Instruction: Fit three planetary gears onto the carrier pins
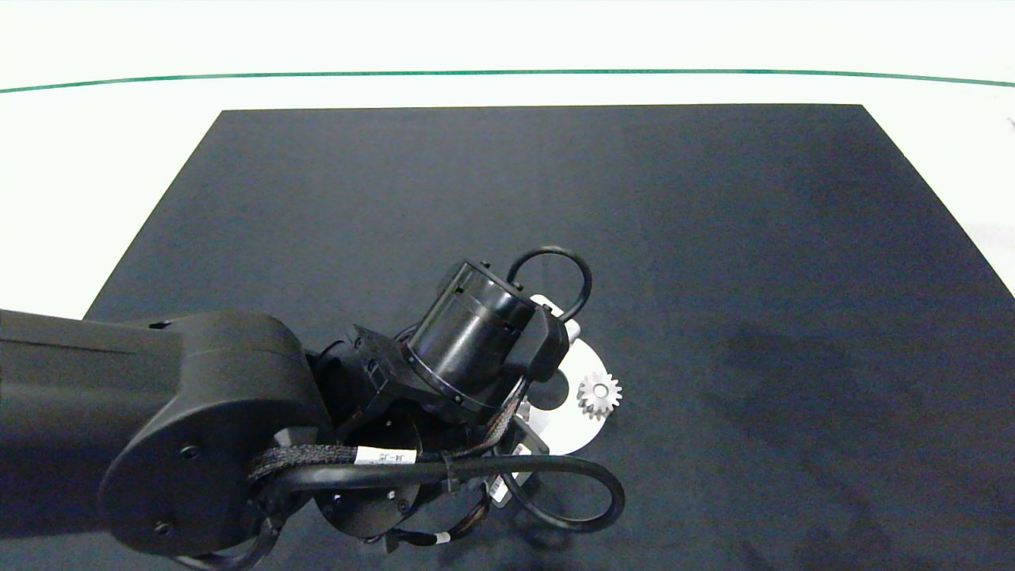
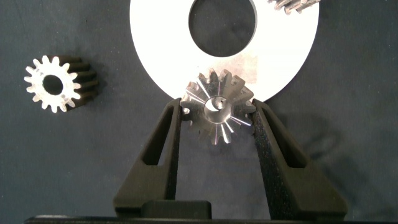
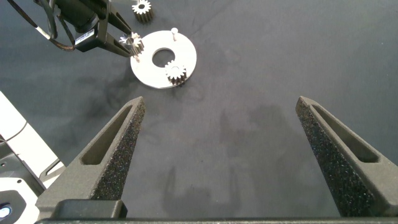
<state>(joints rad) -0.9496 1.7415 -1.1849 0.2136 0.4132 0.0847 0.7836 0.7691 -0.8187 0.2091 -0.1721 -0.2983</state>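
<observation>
Gears here are small, hard, slick steel, so I grip by the toothed flanks: my left gripper [image 2: 217, 115] pinches one gear [image 2: 217, 106] over the white disc's [image 2: 283, 56] rim, above a pin I judge hidden beneath. Another gear [image 1: 599, 394] sits mounted; a third [image 2: 55, 83] lies on the mat. My right gripper [image 3: 224, 155] hangs wide, well apart.

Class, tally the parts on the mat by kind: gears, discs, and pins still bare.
Gears: 3 – on the disc, in the left gripper, loose on the mat
Disc: 1
Bare pins: 2
Total: 6
</observation>
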